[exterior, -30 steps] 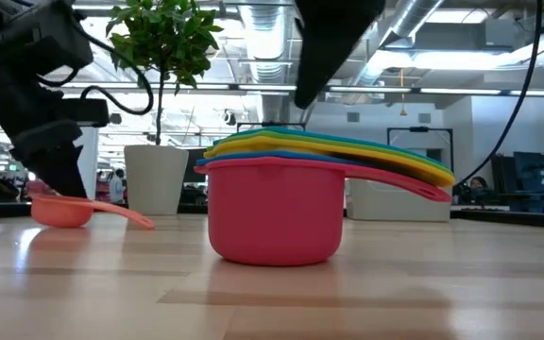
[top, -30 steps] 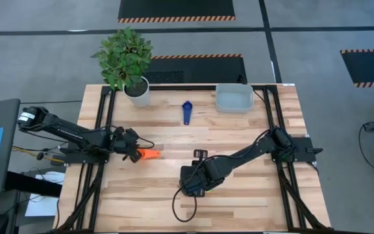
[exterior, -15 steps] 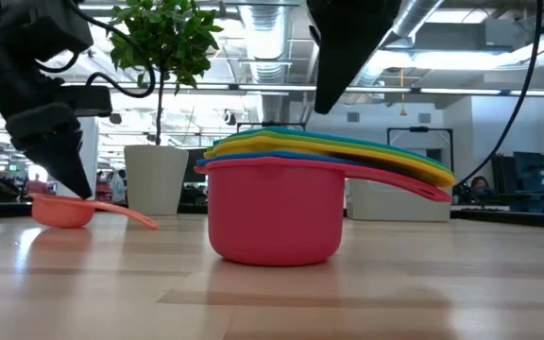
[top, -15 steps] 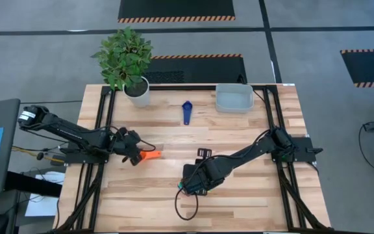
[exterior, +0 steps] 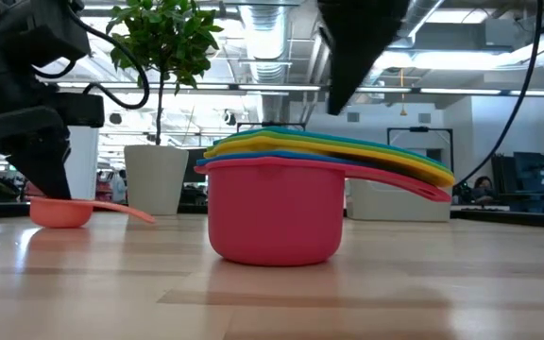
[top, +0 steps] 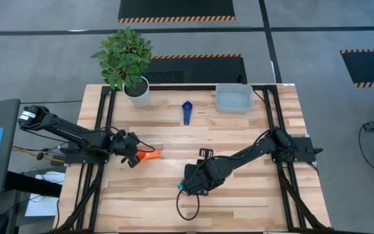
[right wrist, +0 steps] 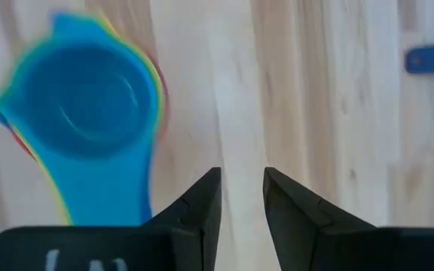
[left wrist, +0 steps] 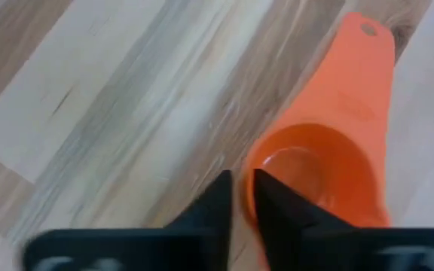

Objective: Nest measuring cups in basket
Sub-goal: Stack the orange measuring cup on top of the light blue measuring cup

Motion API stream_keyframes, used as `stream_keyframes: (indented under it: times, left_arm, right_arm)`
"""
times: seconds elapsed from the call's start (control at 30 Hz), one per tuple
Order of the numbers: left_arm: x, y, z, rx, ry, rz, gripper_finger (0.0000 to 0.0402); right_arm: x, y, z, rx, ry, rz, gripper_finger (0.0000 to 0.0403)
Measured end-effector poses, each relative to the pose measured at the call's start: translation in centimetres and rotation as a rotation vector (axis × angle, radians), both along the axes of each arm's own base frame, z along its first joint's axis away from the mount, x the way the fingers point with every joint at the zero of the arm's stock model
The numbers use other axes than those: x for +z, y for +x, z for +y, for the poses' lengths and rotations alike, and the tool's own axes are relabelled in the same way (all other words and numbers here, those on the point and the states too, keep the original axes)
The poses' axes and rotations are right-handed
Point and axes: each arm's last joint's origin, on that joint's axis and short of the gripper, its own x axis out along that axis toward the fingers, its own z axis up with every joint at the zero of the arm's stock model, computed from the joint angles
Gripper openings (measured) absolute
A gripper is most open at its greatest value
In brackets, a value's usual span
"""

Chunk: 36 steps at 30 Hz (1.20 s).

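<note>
Left gripper jaws nearly closed at orange cup rim.

Measuring cups: six by colour.
- One orange cup alone, toward table's left edge.
- One dark blue cup alone, near far edge.
- One nested stack, red cup at bottom, four coloured rims countable.
Baskets: one, far right corner.
Plant pots: one, far left corner.
</note>
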Motion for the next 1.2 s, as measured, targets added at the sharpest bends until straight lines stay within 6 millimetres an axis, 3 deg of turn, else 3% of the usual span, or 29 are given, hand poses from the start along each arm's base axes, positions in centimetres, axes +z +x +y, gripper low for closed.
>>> stream_keyframes:
  times: [0.07, 0.17, 0.33, 0.47, 0.6, 0.9, 1.2]
  left_arm:
    - [0.0, 0.1, 0.0, -0.002, -0.007, -0.009, 0.0011]
    - [0.2, 0.4, -0.2, -0.006, -0.006, -0.055, 0.0009]
    - [1.3, 2.0, -0.9, -0.067, -0.005, -0.254, 0.0003]
    - [2.5, 3.3, -1.6, -0.124, -0.029, -0.432, 0.0002]
    - [3.4, 4.2, -2.2, -0.166, -0.045, -0.514, 0.0002]
    - [4.7, 8.1, -3.5, -0.214, 0.028, -0.475, 0.0001]
    - [6.6, 13.6, -5.3, -0.303, 0.081, -0.467, 0.0001]
  right_arm:
    - [0.1, -0.5, 0.0, -0.022, -0.029, 0.021, 0.0120]
    - [1.0, -1.6, 0.1, -0.063, -0.095, 0.010, 0.0116]
    - [3.8, -3.9, 0.9, -0.134, -0.194, -0.124, 0.0099]
    - [6.6, -6.8, 1.5, -0.194, -0.241, -0.283, 0.0078]
    - [7.5, -10.4, 1.3, -0.269, -0.257, -0.428, 0.0057]
    - [4.6, -16.8, -1.2, -0.519, -0.191, -0.549, 0.0011]
    - [1.5, -19.2, -1.8, -0.616, -0.152, -0.473, 0.0035]
